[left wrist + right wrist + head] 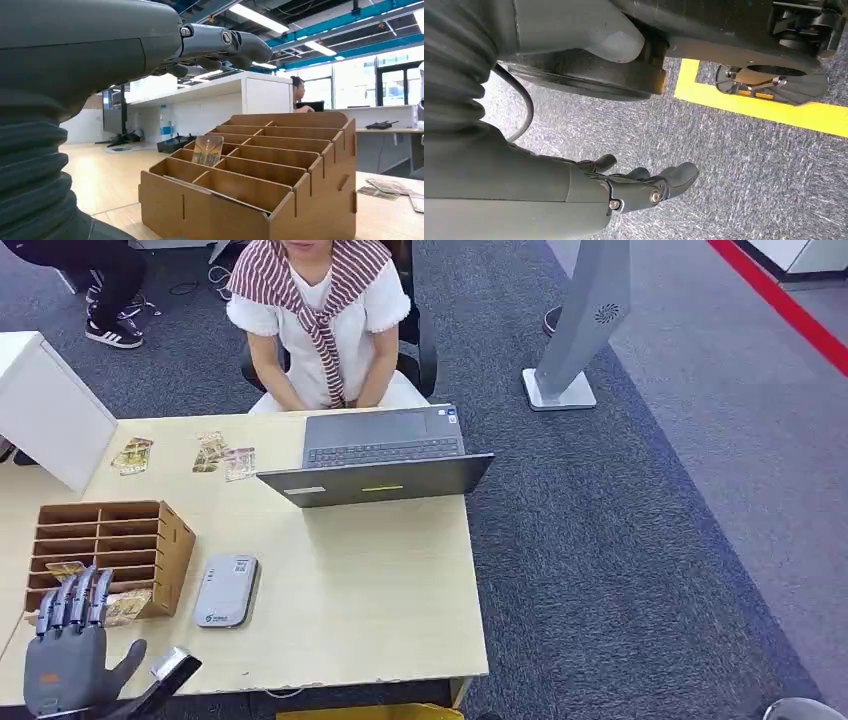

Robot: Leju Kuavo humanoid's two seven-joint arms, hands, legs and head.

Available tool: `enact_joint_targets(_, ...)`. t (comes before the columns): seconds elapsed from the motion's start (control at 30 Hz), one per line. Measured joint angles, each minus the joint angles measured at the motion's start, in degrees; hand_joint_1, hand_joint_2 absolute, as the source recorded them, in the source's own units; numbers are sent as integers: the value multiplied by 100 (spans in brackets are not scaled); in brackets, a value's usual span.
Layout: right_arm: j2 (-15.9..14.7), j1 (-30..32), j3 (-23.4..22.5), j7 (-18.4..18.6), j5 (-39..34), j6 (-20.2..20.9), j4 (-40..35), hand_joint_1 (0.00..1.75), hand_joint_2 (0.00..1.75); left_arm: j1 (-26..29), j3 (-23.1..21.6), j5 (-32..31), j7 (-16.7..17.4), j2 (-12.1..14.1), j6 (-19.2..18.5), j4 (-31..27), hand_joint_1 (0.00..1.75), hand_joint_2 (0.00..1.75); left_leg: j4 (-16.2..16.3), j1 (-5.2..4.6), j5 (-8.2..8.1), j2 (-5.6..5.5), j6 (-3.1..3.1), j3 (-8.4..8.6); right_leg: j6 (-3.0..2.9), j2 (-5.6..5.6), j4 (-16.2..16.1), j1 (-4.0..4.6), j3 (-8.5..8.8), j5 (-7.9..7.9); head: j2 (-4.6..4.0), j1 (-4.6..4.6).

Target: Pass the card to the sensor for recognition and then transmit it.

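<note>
My left hand point(68, 644) hovers at the near left corner of the table, fingers straight and apart, holding nothing, just in front of the wooden card rack point(108, 551). In the left wrist view the left hand point(215, 46) reaches above the card rack point(260, 185), where one card point(207, 150) stands upright in a slot. The head view shows cards point(128, 607) in the rack's near slots. A grey card sensor point(226, 590) lies flat to the right of the rack. My right hand point(644, 187) hangs over the carpet with nothing in it, fingers loosely extended.
An open laptop point(382, 455) sits at the table's far side with a seated person point(322, 320) behind it. Loose cards point(224, 457) and another card point(132, 455) lie at the far left near a white box point(48, 408). A grey stand point(580, 330) stands on the carpet to the right.
</note>
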Motion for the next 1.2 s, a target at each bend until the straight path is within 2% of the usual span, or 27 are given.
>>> enact_joint_targets(0.4,4,-4,0,-2,11,4,0,0,175,-160,171,0,22,0,-182,227,0,175,0,0,0,0,0,-1,0,0,0,0,0,0,-2,0)
enact_joint_targets(1.2,9,-8,0,4,116,-11,0,0,175,-235,221,-96,136,0,-433,234,0,175,0,0,0,0,0,0,0,0,0,0,0,0,0,0)
